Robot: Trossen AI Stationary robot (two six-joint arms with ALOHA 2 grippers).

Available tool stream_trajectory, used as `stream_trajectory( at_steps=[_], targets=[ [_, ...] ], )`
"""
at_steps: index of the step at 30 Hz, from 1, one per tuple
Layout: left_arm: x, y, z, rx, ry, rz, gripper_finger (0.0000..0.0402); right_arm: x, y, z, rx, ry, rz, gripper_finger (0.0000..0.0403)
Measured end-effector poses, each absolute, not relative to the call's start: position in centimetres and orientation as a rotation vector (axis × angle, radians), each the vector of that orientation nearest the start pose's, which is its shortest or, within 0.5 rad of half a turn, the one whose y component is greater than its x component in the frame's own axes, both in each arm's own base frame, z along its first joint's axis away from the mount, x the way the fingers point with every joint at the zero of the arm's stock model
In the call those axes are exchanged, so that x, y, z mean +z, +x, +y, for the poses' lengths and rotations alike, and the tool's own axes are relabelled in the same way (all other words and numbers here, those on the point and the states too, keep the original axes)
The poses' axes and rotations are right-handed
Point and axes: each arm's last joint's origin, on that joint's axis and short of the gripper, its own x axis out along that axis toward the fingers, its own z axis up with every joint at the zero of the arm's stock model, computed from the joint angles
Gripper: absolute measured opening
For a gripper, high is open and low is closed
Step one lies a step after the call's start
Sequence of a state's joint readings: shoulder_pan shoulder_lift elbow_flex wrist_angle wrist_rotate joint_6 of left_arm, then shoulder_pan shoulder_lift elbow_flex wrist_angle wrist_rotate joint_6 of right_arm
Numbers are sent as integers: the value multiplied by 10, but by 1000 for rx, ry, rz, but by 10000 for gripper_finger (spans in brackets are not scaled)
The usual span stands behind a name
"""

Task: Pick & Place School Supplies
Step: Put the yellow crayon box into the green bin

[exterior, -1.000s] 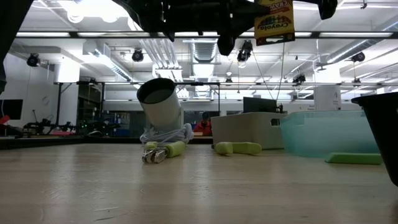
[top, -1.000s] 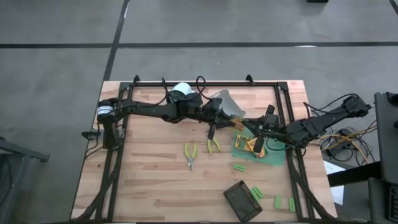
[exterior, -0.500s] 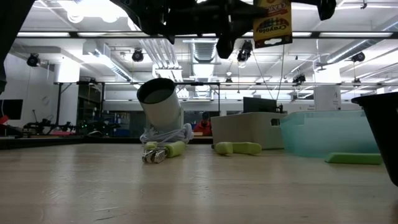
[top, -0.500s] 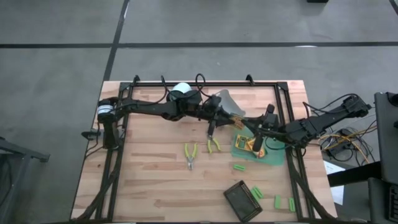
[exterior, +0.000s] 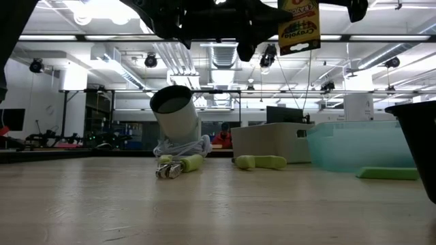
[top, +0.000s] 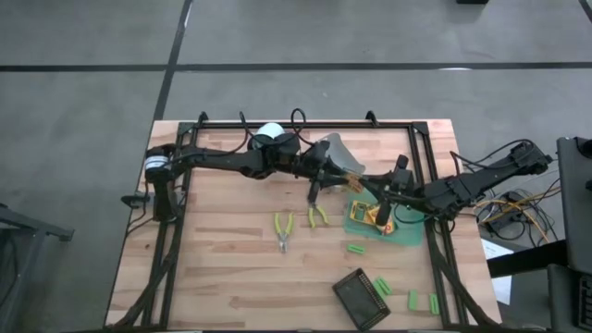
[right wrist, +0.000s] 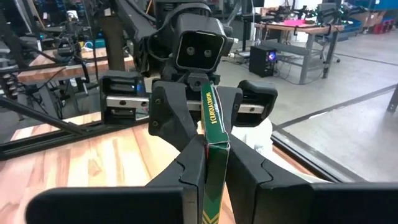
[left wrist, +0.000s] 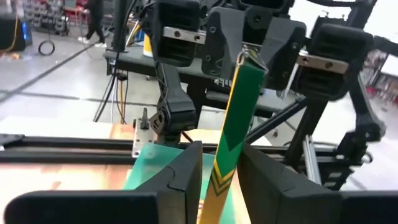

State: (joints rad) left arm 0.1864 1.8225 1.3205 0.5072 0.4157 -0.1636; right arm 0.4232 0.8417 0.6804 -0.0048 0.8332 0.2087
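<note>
You've got both grippers on one yellow pack, held in the air: left gripper loosening at its 10 o'clock end, right gripper clamped at 4 o'clock. Directly under/around: green bin w/ another pack inside, grey bin at 11. Clear of the handoff, scissor tools at 8 o'clock, green blocks and dark tray at 6.

The pack is green along its edge with yellow chevrons low down, and in the low view its yellow face carries red and green print. The scissors have yellow-green handles, the blocks are bright green, the bin is translucent green, the tray is dark, and the table is pale wood.
</note>
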Motion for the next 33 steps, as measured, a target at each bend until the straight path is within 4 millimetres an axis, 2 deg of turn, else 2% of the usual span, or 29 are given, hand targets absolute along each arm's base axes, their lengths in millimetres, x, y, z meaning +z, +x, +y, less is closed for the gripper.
stream_trajectory(
  at_steps=[9, 20, 26, 33],
  targets=[
    [294, 418, 67, -237, -100, 9, 150, 306, 174, 55, -419, 105, 92, 38],
    [294, 418, 66, -244, -50, 3, 257, 306, 174, 55, -420, 101, 97, 38],
    [294, 419, 59, -283, -11, -2, 310, 305, 174, 55, -422, 97, 104, 38],
    [293, 419, 57, -314, -82, 23, 328, 305, 174, 55, -422, 100, 103, 38]
  ],
)
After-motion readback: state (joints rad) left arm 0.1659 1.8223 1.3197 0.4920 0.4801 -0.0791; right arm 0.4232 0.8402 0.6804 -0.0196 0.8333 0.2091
